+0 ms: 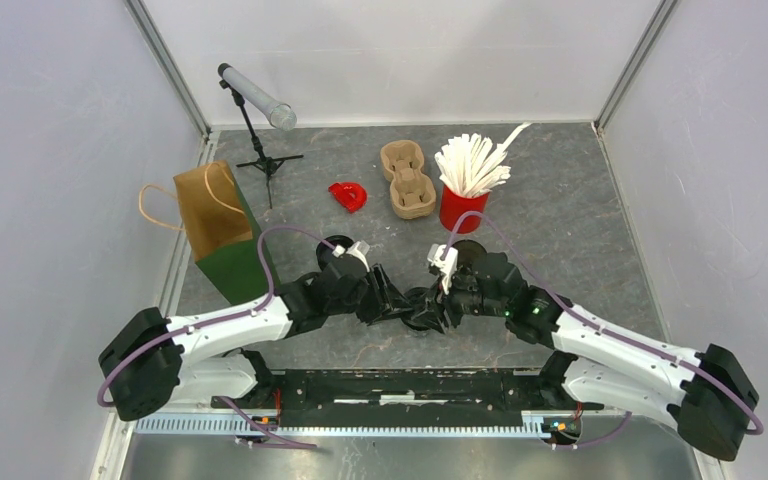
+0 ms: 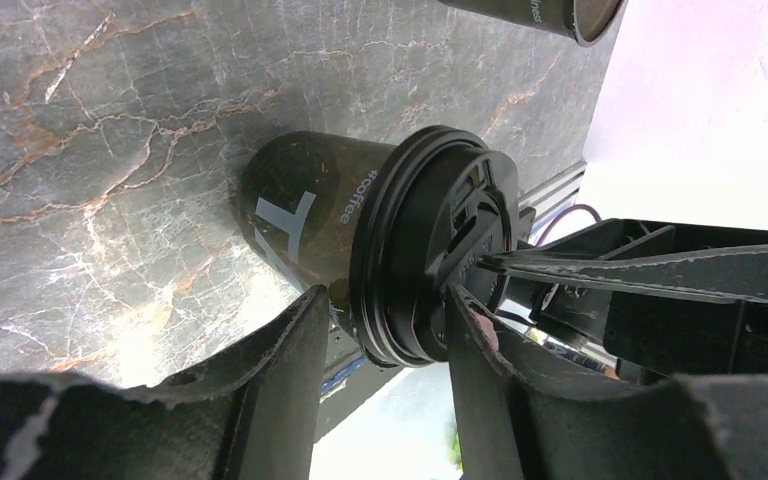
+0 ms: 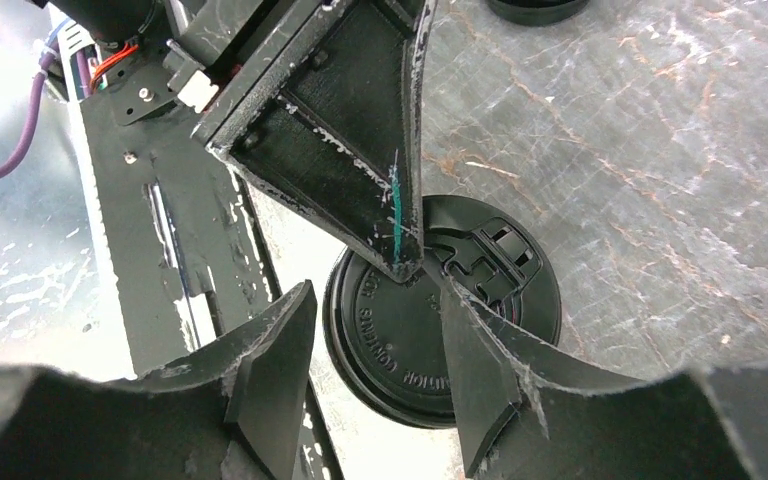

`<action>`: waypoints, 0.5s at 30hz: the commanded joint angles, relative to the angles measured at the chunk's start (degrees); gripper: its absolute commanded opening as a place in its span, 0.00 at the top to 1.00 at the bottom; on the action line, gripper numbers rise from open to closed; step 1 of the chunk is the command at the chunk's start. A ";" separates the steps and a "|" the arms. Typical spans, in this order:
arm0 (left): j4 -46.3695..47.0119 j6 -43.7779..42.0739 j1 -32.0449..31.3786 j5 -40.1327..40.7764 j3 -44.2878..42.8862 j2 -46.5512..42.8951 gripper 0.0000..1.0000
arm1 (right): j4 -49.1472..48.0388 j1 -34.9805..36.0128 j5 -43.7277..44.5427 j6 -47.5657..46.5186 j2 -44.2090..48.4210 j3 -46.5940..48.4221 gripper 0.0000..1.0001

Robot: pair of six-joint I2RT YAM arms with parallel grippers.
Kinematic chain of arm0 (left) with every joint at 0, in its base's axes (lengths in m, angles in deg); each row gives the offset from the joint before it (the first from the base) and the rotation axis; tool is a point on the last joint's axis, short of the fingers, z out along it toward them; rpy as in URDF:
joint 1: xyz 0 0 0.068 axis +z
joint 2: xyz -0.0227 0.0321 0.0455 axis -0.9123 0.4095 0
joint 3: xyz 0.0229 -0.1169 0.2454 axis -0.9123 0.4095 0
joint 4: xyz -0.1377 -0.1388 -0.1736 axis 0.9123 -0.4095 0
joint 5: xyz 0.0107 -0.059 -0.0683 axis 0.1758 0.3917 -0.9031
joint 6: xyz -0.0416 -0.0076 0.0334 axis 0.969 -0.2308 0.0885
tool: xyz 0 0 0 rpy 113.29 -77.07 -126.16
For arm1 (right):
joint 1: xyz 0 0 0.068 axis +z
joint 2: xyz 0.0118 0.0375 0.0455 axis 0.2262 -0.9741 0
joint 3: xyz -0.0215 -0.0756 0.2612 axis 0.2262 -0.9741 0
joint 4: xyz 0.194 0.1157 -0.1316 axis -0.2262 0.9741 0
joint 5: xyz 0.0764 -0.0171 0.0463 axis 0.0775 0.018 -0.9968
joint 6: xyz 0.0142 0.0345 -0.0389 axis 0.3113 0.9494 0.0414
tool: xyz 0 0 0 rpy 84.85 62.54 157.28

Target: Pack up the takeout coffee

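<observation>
A black takeout coffee cup [image 2: 300,215] stands on the marble table, its black lid [image 3: 410,350] on top, between both arms near the front middle. My left gripper [image 2: 385,297] is turned on its side and shut on the lid: one finger lies under the rim against the cup wall, the other presses the lid's top. My right gripper [image 3: 375,300] hovers open just above the lid, one finger over it and the other off its edge. In the top view both grippers [image 1: 400,300] [image 1: 445,300] meet over the cup and hide most of it.
A green paper bag [image 1: 210,210] lies at the left. A cardboard cup carrier [image 1: 407,178], a red cup of white stirrers [image 1: 465,205] and a small red object [image 1: 348,195] sit at the back. Two other black cups [image 1: 335,245] [image 1: 470,250] stand behind the grippers. A small stand [image 1: 257,95] rises back left.
</observation>
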 commanded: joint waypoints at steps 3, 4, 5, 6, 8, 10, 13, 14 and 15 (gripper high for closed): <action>-1.03 -4.78 -0.10 1.40 -2.78 0.46 0.47 | 2.50 0.26 6.33 0.61 5.32 3.04 0.44; -1.11 -5.08 -0.10 1.30 -2.90 0.62 0.47 | 2.89 0.27 7.28 1.00 5.58 3.06 0.44; -1.21 -5.23 -0.07 1.11 -3.10 0.66 0.47 | 3.35 0.32 8.90 1.51 5.88 3.04 0.44; -1.20 -5.36 -0.10 0.99 -3.14 0.74 0.47 | 3.96 0.26 10.76 2.24 6.10 2.97 0.43; -1.30 -5.60 -0.10 0.85 -3.10 0.84 0.48 | 5.06 0.28 14.78 5.23 6.87 2.88 0.40; -1.30 -5.78 -0.10 0.72 -3.00 1.07 0.49 | 6.92 0.26 19.30 9.50 7.72 3.00 0.34; -1.21 -6.00 -0.09 0.57 -2.97 1.28 0.51 | 8.32 0.27 22.93 15.84 8.61 1.90 0.24; -1.28 -6.17 -0.14 0.58 -3.00 1.25 0.52 | 8.59 0.32 23.15 17.27 8.81 1.44 0.20; -1.30 -6.45 -0.19 0.57 -3.05 1.33 0.53 | 8.72 0.26 23.13 18.63 8.91 1.06 0.15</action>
